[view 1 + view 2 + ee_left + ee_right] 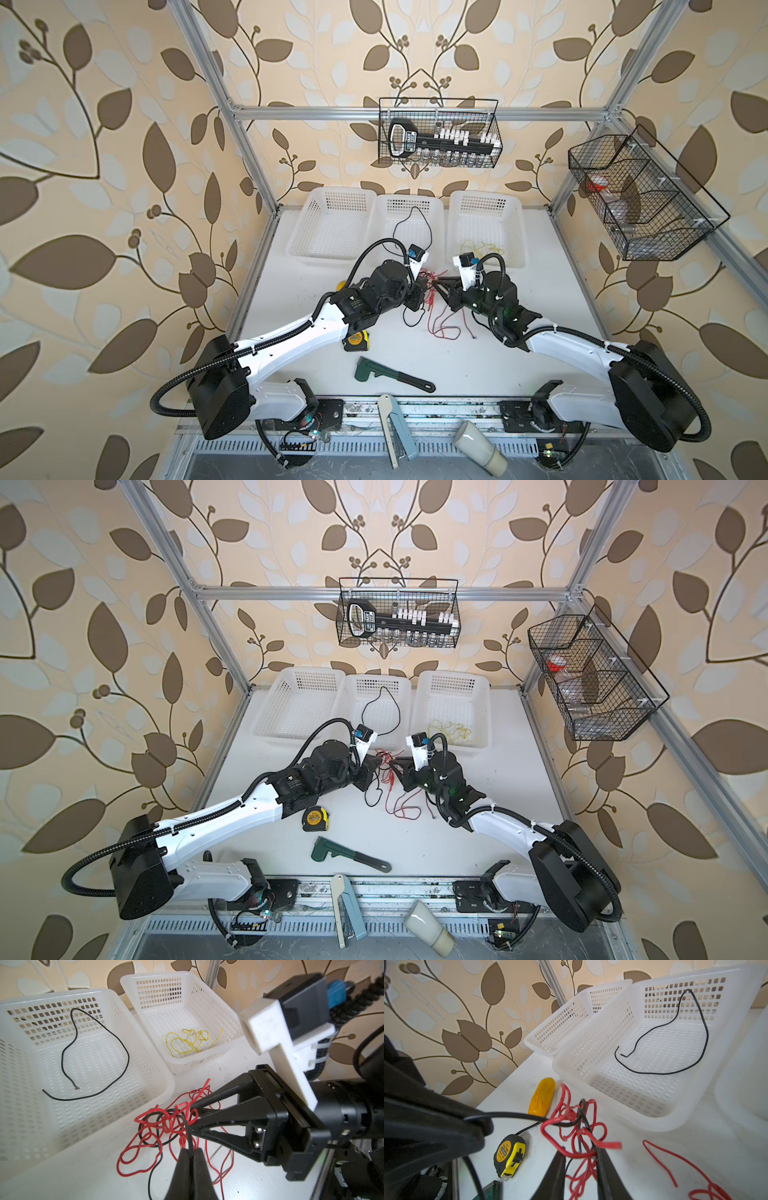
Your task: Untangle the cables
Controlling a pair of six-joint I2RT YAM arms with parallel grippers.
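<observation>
**Desk:** What have the tools got?

**Me:** My left tool (190,1150) is clamped fully shut on the black cable (512,1114), close to where it leaves the knot (169,1121). My right tool (580,1151) has its jaws a little apart with red strands (606,1144) between them. I see no pinch there.

**Desk:** Where are the cables?

**Me:** The red-and-black knot sits between the two tips, over the middle of the table (498,365), just near of the middle basket (390,208). Red tails trail on the table toward me. A loose black cable (128,1058) lies in that basket, and a yellow cable (195,1047) lies in the right basket (158,991).

**Desk:** What worries you?

**Me:** If I pull apart while red loops wrap the black, I judge the knot cinches tighter. The thin black cable could also slip from my left grip. The tips nearly touch, so a small error would knock them together. The black tail also runs by the tape measure (508,1155) and may drag it.

**Desk:** Arms?

**Me:** My left arm (291,336) and right arm (569,349) reach in from the near corners with elbows out and wrists turned inward. The tools face each other tip to tip.
</observation>
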